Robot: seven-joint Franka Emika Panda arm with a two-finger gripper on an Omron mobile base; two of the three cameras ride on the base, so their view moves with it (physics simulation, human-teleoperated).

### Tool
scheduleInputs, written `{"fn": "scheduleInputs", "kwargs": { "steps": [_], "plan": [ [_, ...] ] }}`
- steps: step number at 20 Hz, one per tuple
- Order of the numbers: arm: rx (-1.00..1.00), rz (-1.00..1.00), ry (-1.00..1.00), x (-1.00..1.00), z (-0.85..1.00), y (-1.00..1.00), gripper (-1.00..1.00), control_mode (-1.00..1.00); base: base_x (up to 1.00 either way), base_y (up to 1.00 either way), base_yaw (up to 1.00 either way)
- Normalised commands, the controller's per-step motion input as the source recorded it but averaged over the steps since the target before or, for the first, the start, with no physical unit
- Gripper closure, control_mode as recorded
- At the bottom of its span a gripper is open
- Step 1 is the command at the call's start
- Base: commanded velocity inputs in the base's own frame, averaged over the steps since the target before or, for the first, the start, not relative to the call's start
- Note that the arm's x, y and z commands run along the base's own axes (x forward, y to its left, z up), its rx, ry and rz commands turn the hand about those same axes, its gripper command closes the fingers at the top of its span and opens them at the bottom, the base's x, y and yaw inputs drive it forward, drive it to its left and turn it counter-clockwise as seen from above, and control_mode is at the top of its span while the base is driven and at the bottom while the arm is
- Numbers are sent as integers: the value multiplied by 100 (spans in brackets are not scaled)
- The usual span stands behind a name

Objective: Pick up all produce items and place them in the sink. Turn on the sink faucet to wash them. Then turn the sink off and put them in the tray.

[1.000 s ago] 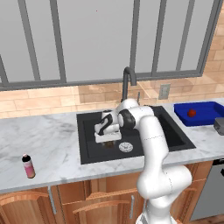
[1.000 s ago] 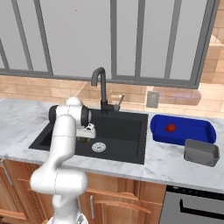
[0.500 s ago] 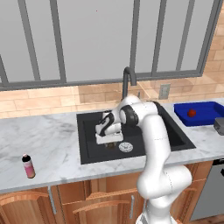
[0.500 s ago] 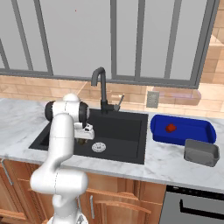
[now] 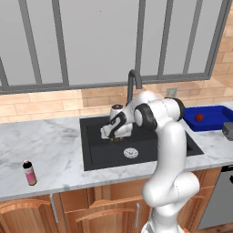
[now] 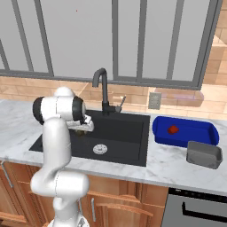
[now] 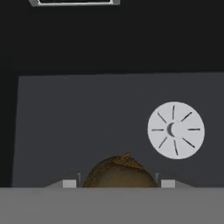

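You have the pincer (image 5: pixel 115 138) lowered into the sink (image 5: pixel 98 154), over the left part of the basin floor, just left of the round silver drain (image 5: pixel 131 153). In the hand view the brownish-olive ball (image 7: pixel 120 172) sits right between the two finger tips, which stand close on either side of it, so the pincer is grasping that ball, with the dark sink floor and the drain (image 7: pixel 175 130) beyond it. From the right base view the pincer (image 6: pixel 82 131) shows just under the white wrist, inside the sink (image 6: pixel 128 128) near its left edge. The faucet (image 6: pixel 103 91) rises at the back edge of the sink, its lever sticking out to the right side. The red ball (image 6: pixel 173 129) lies in the blue tray (image 6: pixel 201 133), which rests on the tabletop (image 5: pixel 54 150) right of the sink. A small pink bottle (image 5: pixel 29 173) stands near the tabletop's front left edge, and a grey container (image 6: pixel 203 154) sits just in front of the tray.
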Motion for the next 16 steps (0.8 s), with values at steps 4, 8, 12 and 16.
{"fn": "scheduleInputs", "kwargs": {
  "steps": [4,8,12,16],
  "plan": [
    [0,-3,-18,-2,84,-8,100,-100,0,0,0],
    [0,-4,-3,-1,55,-21,100,-100,0,0,0],
    [0,-3,-1,0,60,-21,100,-100,0,0,0],
    [0,-2,-1,-2,70,-31,100,-100,0,0,0]
  ]
}}
